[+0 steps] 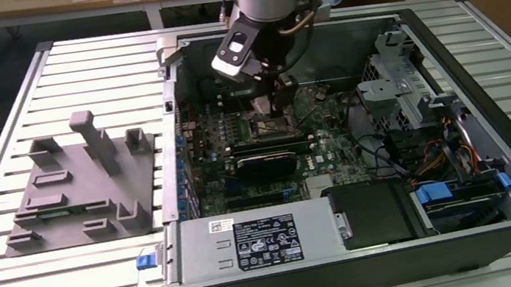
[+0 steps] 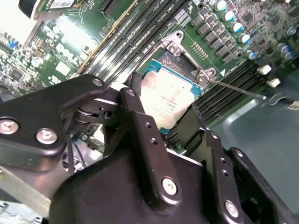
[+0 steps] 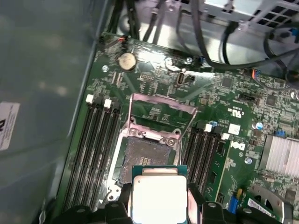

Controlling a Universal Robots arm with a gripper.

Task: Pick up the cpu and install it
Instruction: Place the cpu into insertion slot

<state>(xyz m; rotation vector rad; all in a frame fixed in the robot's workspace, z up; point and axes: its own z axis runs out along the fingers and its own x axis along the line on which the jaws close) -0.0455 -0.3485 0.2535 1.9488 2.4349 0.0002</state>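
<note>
The cpu [image 2: 163,100], a thin square chip with a silvery top plate and pale rim, sits clamped between my black fingers [image 2: 135,109]. My gripper [image 3: 160,200] is shut on the cpu [image 3: 160,196]. It hangs a little above the motherboard, close to the open dark socket [image 3: 147,156] and apart from it. The socket's metal load plate [image 3: 161,109] stands flipped up. In the exterior view my gripper [image 1: 276,107] reaches down into the open computer case over the board's middle.
Memory slots [image 3: 93,149] flank the socket on both sides. Black cables [image 3: 210,37] and a finned heatsink [image 3: 280,156] lie nearby. The case wall [image 1: 174,124], drive cage [image 1: 402,87] and power supply [image 1: 248,241] hem in the board. A grey fixture plate [image 1: 78,185] with posts lies outside the case.
</note>
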